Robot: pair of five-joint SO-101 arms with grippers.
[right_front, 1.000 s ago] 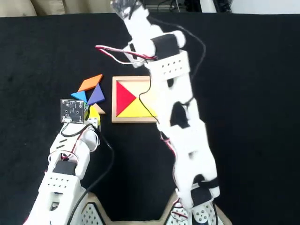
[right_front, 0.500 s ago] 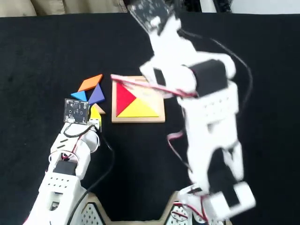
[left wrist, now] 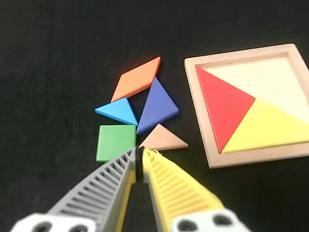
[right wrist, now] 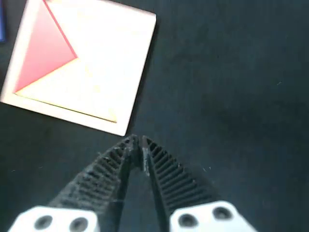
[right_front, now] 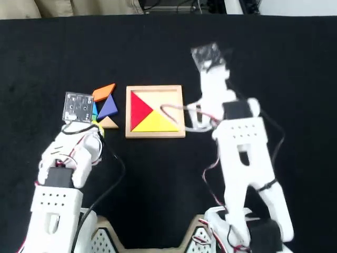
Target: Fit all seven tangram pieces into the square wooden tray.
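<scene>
Our left tool (left wrist: 141, 152), shut and empty, hovers by the loose pieces (left wrist: 155, 104) at nine o'clock of the tray (left wrist: 260, 154); our right tool (right wrist: 139, 142), likewise shut and empty, hangs by a tray corner.

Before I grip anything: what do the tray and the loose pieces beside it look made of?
Tray: pale bare wood, matte, judging by its light rim. Tan triangle: apparently unpainted wood in the same tone. Indigo triangle, green square, orange parallelogram: probably painted wood, with flat even colour and thick cut edges; plastic cannot be ruled out.
</scene>
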